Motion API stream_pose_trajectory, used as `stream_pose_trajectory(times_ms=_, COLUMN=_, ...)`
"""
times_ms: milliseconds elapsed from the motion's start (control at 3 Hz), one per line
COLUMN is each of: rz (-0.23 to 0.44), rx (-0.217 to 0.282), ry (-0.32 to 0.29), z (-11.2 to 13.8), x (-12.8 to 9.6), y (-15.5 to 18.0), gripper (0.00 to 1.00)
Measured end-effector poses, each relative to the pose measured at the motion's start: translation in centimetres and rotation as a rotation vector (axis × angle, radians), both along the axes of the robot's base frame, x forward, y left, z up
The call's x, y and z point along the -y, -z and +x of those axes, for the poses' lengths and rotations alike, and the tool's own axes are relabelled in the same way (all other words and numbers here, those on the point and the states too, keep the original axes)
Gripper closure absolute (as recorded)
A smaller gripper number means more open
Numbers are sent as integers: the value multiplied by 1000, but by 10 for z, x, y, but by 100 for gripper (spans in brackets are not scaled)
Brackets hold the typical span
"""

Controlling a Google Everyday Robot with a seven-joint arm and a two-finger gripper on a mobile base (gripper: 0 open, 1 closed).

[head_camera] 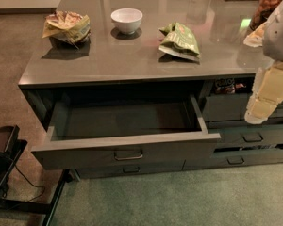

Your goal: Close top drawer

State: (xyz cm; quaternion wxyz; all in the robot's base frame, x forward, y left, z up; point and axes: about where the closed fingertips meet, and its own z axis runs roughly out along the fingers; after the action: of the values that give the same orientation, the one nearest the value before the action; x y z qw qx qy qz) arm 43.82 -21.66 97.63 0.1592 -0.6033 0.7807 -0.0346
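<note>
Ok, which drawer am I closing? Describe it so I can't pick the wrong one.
Find the grey counter with the white bowl on top. Just under its left part is the top drawer, pulled far out. Unlike the slimmer fronts beside and below, it has the tallest front and stands furthest out; the pincer hangs to its right.

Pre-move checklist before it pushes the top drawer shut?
1. top drawer pulled out, needs closing: ok.
2. Drawer interior free of anything sticking up: ok.
3. handle and front unobstructed: ok.
4. gripper touching drawer front: not ok, it hangs right of the drawer, apart.
5. bowl and green bag back from the counter edge: ok.
</note>
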Motion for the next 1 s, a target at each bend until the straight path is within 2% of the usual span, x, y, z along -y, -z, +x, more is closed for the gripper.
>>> stream_pose_trajectory(times_ms=333, rz=0, rx=0, ry=0, z=0, x=0, y=0, gripper=0)
stream_pose_trajectory(times_ms=667, rz=22, rx=-6, ry=0, z=-1, x=-3, y=16, gripper=17)
stream_pose_trajectory(times_ms=1000, rz=91, rx=-29, ry=12, z=-4, x=-11, y=62, gripper=41)
